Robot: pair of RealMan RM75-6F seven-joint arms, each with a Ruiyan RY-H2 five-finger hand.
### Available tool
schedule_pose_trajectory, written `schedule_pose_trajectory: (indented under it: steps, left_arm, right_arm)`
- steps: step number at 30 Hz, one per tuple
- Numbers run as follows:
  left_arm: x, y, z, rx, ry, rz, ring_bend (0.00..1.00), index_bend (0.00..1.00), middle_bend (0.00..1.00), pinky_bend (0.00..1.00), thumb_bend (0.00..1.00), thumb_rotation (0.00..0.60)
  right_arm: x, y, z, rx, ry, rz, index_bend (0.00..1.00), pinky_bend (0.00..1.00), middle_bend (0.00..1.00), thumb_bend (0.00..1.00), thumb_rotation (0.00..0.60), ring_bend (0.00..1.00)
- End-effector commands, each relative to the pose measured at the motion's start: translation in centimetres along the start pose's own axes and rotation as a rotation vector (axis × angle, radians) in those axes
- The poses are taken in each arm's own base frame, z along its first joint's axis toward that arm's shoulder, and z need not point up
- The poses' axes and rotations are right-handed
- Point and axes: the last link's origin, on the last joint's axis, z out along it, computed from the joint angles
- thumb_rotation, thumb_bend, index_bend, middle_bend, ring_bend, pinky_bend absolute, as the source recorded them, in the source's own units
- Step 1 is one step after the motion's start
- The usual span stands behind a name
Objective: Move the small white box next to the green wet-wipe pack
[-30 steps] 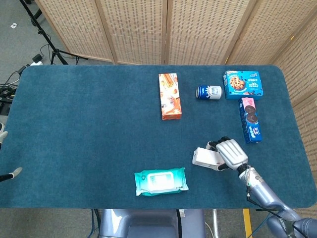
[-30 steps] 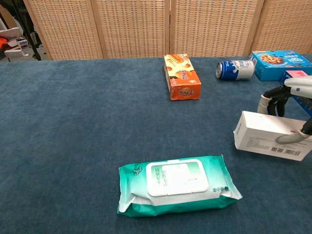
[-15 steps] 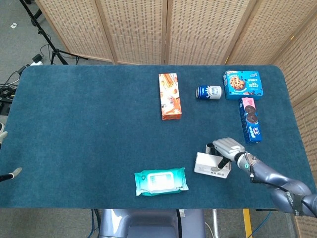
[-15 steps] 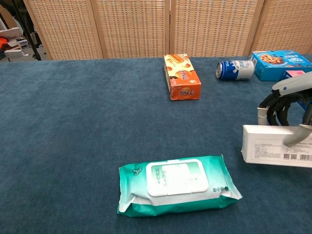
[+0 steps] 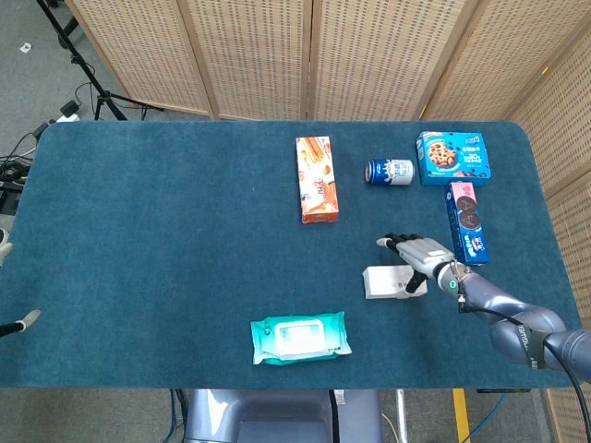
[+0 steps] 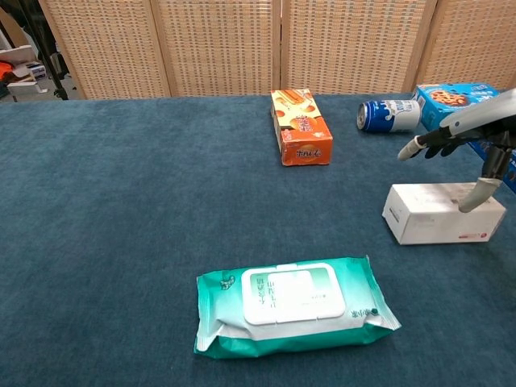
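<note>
The small white box [image 5: 386, 281] [image 6: 435, 214] lies flat on the blue table, right of and a little behind the green wet-wipe pack [image 5: 300, 337] [image 6: 294, 307], with a clear gap between them. My right hand [image 5: 420, 257] [image 6: 472, 145] hovers over the box's right end with its fingers spread and stretched out to the left. Its thumb [image 6: 479, 194] hangs down to the box's top, and the hand grips nothing. Only two pale fingertips of my left hand [image 5: 17, 323] show at the far left edge of the head view, apart and holding nothing.
An orange snack box [image 5: 317, 180] [image 6: 301, 126] lies mid-table. A blue can [image 5: 390, 172] [image 6: 389, 114] lies on its side beside a blue cookie box [image 5: 452, 158] [image 6: 459, 103]. A long blue biscuit box [image 5: 466, 222] lies just behind my right hand. Folding screens stand behind the table.
The white box, gripped and tilted a second ago, now lies flat on the table slightly farther back. My right hand has let go and spread its fingers.
</note>
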Motion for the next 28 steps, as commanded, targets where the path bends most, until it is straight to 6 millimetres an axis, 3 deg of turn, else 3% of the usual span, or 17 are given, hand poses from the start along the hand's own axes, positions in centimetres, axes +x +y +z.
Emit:
schedule_pose_trajectory:
  steps: [1,5,8,10,11,16,28]
  left_arm:
    - [0.0,0.0,0.0,-0.001,0.000,-0.001,0.00,0.00,0.00,0.00,0.00,0.600]
    - [0.1,0.0,-0.1,-0.002,0.003,-0.005,0.00,0.00,0.00,0.00,0.00,0.600]
    - [0.3,0.0,-0.2,-0.005,0.012,-0.013,0.00,0.00,0.00,0.00,0.00,0.600]
    - [0.3,0.0,-0.2,-0.009,0.017,-0.015,0.00,0.00,0.00,0.00,0.00,0.600]
    - [0.4,0.1,-0.1,-0.014,0.026,-0.018,0.00,0.00,0.00,0.00,0.00,0.600]
    - [0.4,0.2,-0.2,-0.028,0.046,-0.019,0.00,0.00,0.00,0.00,0.00,0.600]
    - [0.7,0.4,-0.7,-0.063,0.070,-0.037,0.00,0.00,0.00,0.00,0.00,0.600]
  right_arm:
    - [-0.1,0.4,-0.4,-0.013,0.032,0.008,0.03,0.02,0.00,0.19,0.600,0.00]
    - [0.0,0.2,-1.5,-0.002,0.067,0.028,0.03,0.02,0.00,0.16,0.600,0.00]
    - [-0.4,-0.2,-4.4,0.057,0.262,0.048,0.03,0.01,0.00,0.03,0.600,0.00]
    - [-1.1,0.0,-5.5,0.081,0.359,0.042,0.03,0.00,0.00,0.00,0.600,0.00]
    - [-1.4,0.2,-6.4,0.101,0.470,0.020,0.03,0.00,0.00,0.00,0.600,0.00]
    - [-3.4,1.0,-8.0,0.113,0.699,-0.050,0.03,0.00,0.00,0.00,0.600,0.00]
    - [-9.0,4.3,-12.3,-0.071,0.850,-0.007,0.00,0.00,0.00,0.00,0.600,0.00]
